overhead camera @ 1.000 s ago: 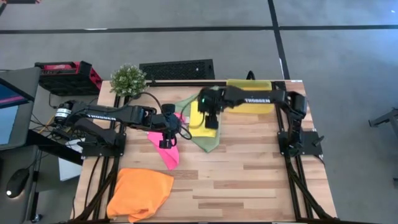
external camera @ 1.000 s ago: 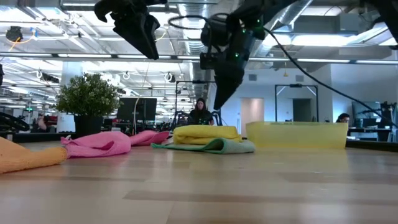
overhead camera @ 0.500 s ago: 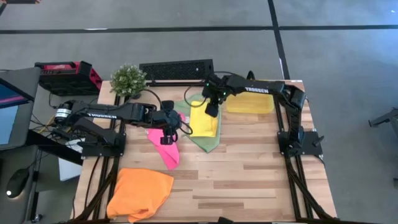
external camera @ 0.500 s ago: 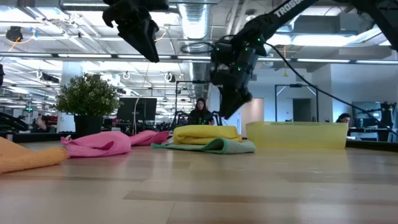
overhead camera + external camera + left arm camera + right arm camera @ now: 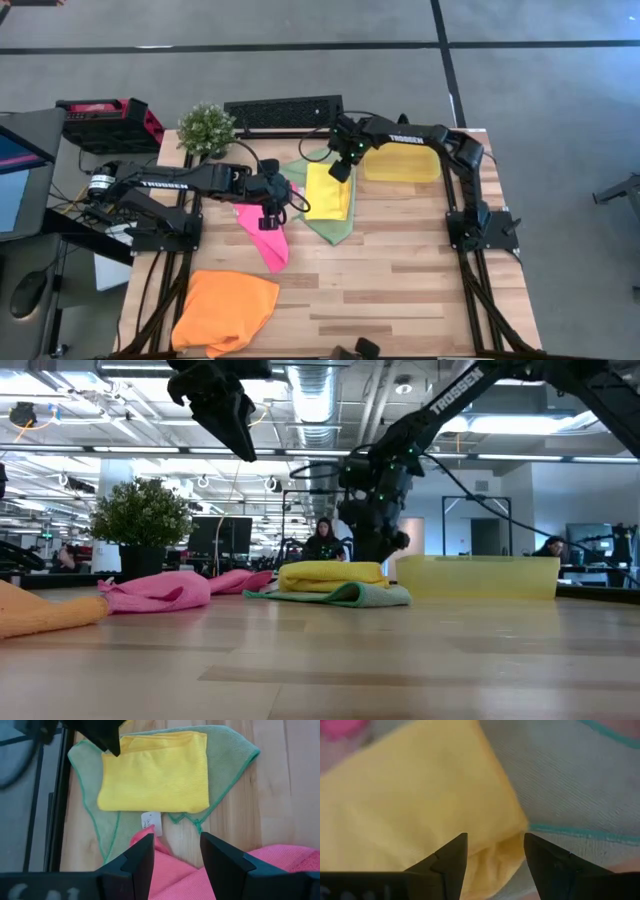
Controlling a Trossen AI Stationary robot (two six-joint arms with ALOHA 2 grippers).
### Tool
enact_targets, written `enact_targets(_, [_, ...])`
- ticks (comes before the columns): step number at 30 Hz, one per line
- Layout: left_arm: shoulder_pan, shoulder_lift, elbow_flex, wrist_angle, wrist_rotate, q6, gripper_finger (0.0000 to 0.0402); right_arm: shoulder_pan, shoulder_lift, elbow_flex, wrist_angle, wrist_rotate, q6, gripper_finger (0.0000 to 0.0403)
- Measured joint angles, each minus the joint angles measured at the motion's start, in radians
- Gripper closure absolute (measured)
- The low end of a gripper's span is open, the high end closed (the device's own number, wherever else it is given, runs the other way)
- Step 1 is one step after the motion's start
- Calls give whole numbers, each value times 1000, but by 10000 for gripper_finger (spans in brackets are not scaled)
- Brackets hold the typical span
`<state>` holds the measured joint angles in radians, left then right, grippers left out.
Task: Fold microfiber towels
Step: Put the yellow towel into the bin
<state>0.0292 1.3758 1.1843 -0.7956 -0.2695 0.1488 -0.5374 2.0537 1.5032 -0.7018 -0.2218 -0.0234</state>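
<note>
A folded yellow towel (image 5: pixel 328 190) lies on a spread pale green towel (image 5: pixel 332 228) at the table's far middle. Left of them lies a crumpled pink towel (image 5: pixel 266 238), and an orange towel (image 5: pixel 225 308) is bunched at the near left corner. My right gripper (image 5: pixel 340 170) stands open and low over the yellow towel's far corner (image 5: pixel 510 827), pointing steeply down. My left gripper (image 5: pixel 270 208) hovers open, high above the pink towel (image 5: pixel 170 870). My right gripper has one finger on each side of the yellow towel's far corner (image 5: pixel 512 832), coming from above. Whether the fingertips (image 5: pixel 457 845) touch the cloth I cannot tell.
A translucent yellow tray (image 5: pixel 403 165) stands at the far right, close to the right of my right gripper. A potted plant (image 5: pixel 207 128) and a black grille (image 5: pixel 283 110) stand along the far edge. Bare wood (image 5: pixel 400 290) stretches over the near right half.
My right gripper has gone toward the table's far edge and down, rolling at the wrist, from above the yellow towel's middle to its far corner. The towels have not moved.
</note>
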Motion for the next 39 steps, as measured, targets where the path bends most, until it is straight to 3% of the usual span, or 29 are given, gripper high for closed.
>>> enact_targets(7, [3, 0, 0, 0, 0, 5, 248, -4, -7, 1, 3, 78, -2, 184])
enact_targets(39, [4, 0, 0, -1, 1, 8, 248, 36, 60, 25, -24, 28, -29, 185])
